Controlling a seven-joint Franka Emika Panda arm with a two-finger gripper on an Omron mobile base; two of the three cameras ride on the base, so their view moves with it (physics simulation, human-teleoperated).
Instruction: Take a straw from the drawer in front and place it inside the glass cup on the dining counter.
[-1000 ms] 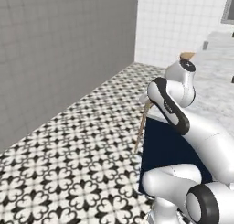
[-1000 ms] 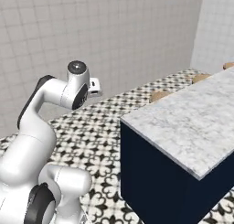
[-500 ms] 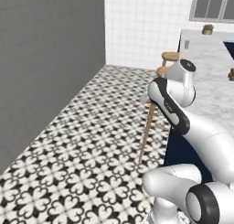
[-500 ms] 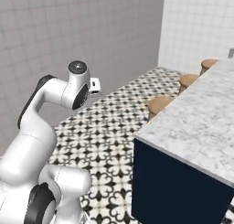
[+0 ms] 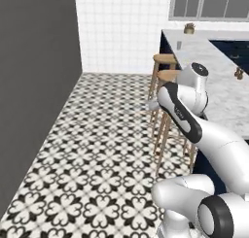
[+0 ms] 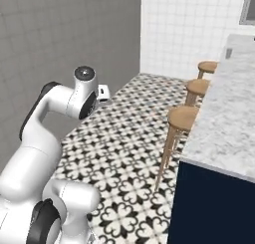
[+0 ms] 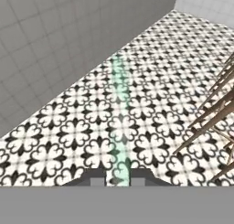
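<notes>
Pale and see-through, the straw (image 7: pixel 119 122) stands up from between our fingertips in the hand view, and we read our gripper (image 7: pixel 118 179) as clamped on its lower end, the two tips close on either side of it. Below and beyond it lies the black-and-white patterned floor (image 7: pixel 91 141), with the grey wall (image 7: pixel 55 40) to one side and the slanted legs of the wooden stools (image 7: pixel 215 104) at the other edge. From the base cameras our arm (image 5: pixel 187 106) is folded up high, its hand held out over the floor and clear of the furniture. Past it, the stools (image 6: pixel 182 119) line the near edge of the dining counter (image 6: pixel 226 118), whose speckled marble top runs away towards the tiled wall and window. Far along that slab a small greyish object (image 5: pixel 179 45) stands near the edge; we take it to be the glass cup, though it is too small to be sure, and a tan pot (image 5: pixel 189 28) sits beyond it. We judge the carry to be the step in hand. Next we must bring the base alongside the counter, swing the straw over the cup's mouth and lower it upright before letting go.
</notes>
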